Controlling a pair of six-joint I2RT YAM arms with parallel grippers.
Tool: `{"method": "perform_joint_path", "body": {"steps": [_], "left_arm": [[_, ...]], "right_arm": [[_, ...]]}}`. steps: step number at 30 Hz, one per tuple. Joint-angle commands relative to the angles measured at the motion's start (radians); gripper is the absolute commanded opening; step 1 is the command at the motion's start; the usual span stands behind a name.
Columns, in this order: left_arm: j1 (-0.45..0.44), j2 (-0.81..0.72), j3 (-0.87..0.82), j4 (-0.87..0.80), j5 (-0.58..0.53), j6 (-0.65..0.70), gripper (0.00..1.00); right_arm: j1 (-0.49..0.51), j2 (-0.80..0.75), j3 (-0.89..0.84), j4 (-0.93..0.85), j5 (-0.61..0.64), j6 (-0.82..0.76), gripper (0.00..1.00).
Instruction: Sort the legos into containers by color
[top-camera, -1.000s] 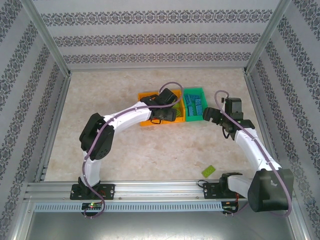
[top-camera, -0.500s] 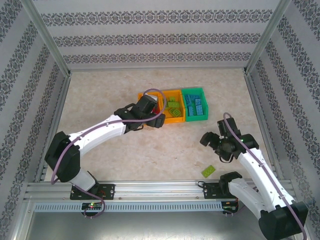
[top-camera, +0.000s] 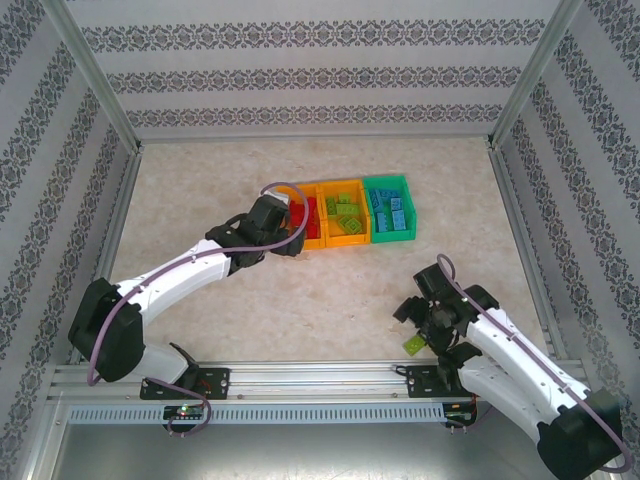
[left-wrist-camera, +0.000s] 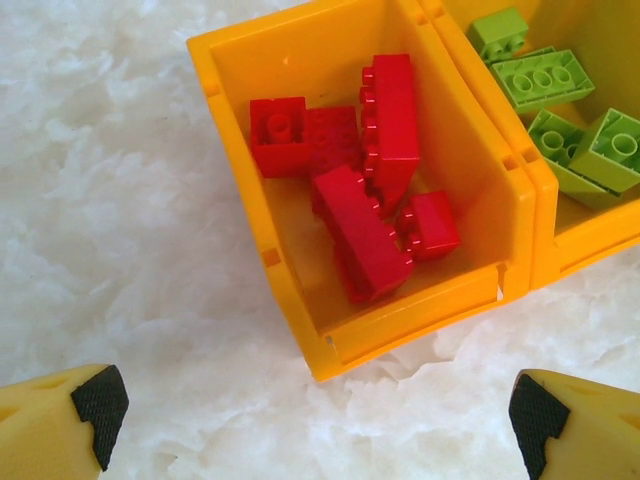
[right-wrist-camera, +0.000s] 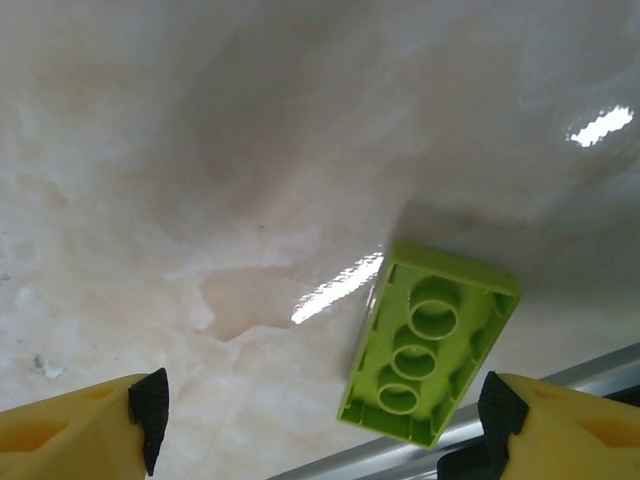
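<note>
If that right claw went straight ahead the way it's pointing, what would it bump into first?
Most likely the light green lego, lying hollow side up on the table between the fingers of the open right gripper. Depth is hard to judge here.

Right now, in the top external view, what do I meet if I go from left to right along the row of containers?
first orange bin with the red legos → second orange bin with the light green legos → green bin with the blue legos
</note>
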Motion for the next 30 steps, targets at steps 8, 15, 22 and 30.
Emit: {"method": "perform_joint_path", "body": {"steps": [8,15,22,30], "left_arm": [[0.023,-0.045,-0.034,0.042,-0.004,0.003,1.0],[0.034,-0.069,-0.045,0.033,-0.013,0.003,1.0],[0.055,-0.121,-0.082,0.022,-0.027,-0.015,1.0],[0.123,-0.243,-0.19,0.021,-0.147,-0.009,1.0]], "right_arm": [[0.035,0.105,-0.034,-0.043,-0.05,0.047,0.81],[0.041,0.198,-0.042,0.061,-0.013,0.033,0.71],[0.057,0.323,-0.051,0.2,0.018,0.026,0.44],[0.107,0.325,0.028,0.219,0.137,-0.031,0.3]]}}
